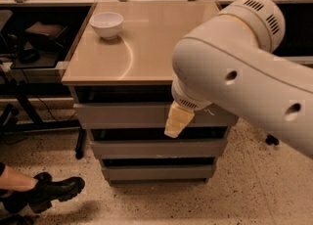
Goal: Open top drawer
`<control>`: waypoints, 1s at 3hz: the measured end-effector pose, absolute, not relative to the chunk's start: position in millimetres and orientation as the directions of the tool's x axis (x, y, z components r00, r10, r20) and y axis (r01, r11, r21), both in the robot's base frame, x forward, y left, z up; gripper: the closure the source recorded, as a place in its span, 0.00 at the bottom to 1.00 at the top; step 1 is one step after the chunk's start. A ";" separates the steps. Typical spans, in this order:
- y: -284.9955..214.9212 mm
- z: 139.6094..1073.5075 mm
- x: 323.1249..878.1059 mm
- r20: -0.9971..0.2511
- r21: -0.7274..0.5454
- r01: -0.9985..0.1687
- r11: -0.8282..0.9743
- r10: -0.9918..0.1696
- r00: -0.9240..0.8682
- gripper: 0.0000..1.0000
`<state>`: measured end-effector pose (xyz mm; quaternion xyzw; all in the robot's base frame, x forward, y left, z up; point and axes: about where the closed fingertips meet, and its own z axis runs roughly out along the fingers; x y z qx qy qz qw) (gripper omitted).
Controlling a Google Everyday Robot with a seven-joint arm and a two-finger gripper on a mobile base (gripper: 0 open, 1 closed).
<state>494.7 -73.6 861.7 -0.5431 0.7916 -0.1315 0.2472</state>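
Observation:
The top drawer (122, 115) is the tallest of three flat grey fronts under the tan counter, and its front stands flush with the cabinet. My gripper (174, 129), cream-coloured, hangs from the big white arm (244, 72) in front of the drawer's lower edge, right of centre. Its tip reaches the dark gap above the second drawer. The arm hides the right part of the counter and of the drawer front.
A white bowl (106, 25) sits at the counter's (142, 53) back left. Two shallower grey drawers (146, 148) (146, 172) lie below. A person's black boot (55, 191) rests on the speckled floor at lower left. A dark desk and stand legs (29, 62) are to the left.

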 end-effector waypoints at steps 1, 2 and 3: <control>-82.5 869.3 506.7 -0.253 -0.523 -0.748 0.408 -0.913 -0.321 0.00; -82.7 863.3 506.7 -0.269 -0.520 -0.747 0.414 -0.910 -0.317 0.00; -101.0 821.0 503.9 -0.337 -0.453 -0.761 0.465 -0.879 -0.337 0.00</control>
